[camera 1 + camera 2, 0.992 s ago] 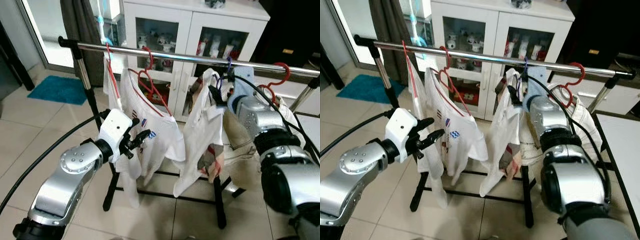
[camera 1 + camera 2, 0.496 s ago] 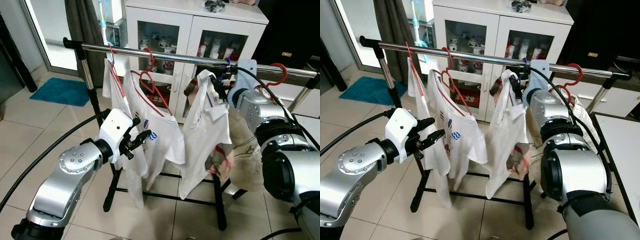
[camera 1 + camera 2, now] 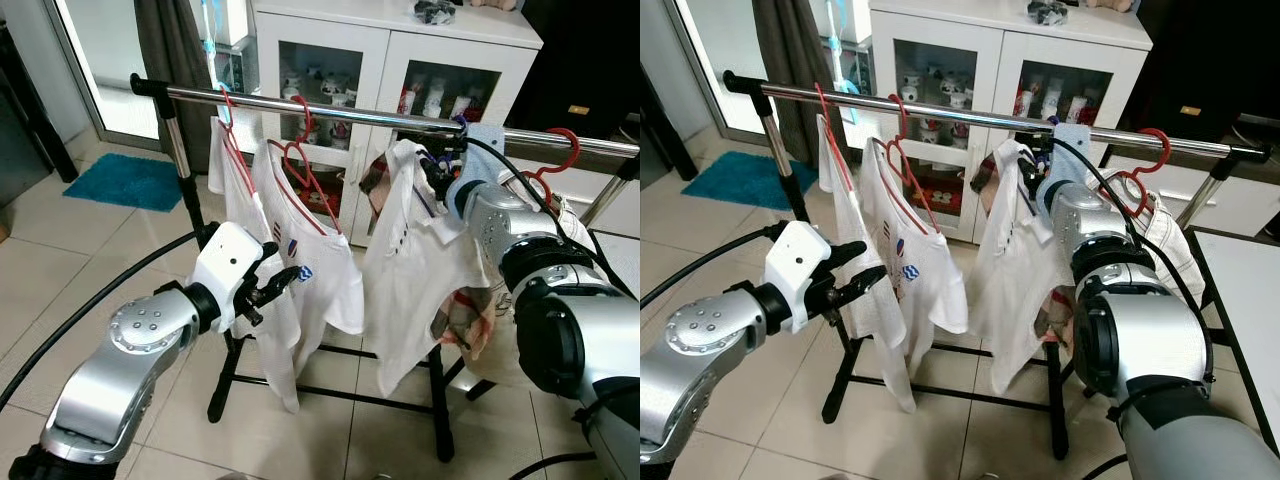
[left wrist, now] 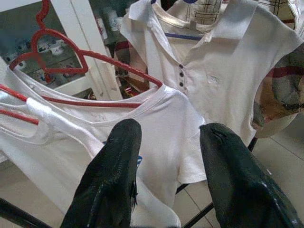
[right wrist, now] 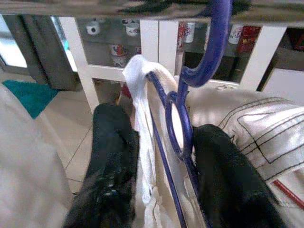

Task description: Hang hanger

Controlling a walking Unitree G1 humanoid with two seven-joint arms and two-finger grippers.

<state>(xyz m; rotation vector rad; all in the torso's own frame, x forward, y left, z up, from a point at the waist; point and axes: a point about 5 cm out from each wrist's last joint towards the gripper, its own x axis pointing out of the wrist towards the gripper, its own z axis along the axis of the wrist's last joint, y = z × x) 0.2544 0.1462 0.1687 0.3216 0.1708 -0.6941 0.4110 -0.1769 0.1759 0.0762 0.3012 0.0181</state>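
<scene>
**Blue hanger up at the rail, right gripper around its neck**

Chrome rail runs across the garment rack, and the blue hanger with the white polo shirt has its hook curled up at the bar. In the right wrist view the hook runs up across the front of the rail, though I can't tell for sure if it's fully over. The right gripper is raised to the rail with its two black fingers spread either side of the hanger's neck, so parted rather than pinching; the white collar fabric bunches between them.

The left gripper hovers lower, just in front of the white t-shirt on a red hanger, fingers apart and gripping nothing. That tee has a small red-and-blue chest print, too small to read. Another red hanger hangs further right over a beige garment. No legible writing on the polo, just buttons and a faint chest mark.

Behind the rack is a white glass-door cabinet with mugs inside, and a teal mat on the tiled floor.
</scene>
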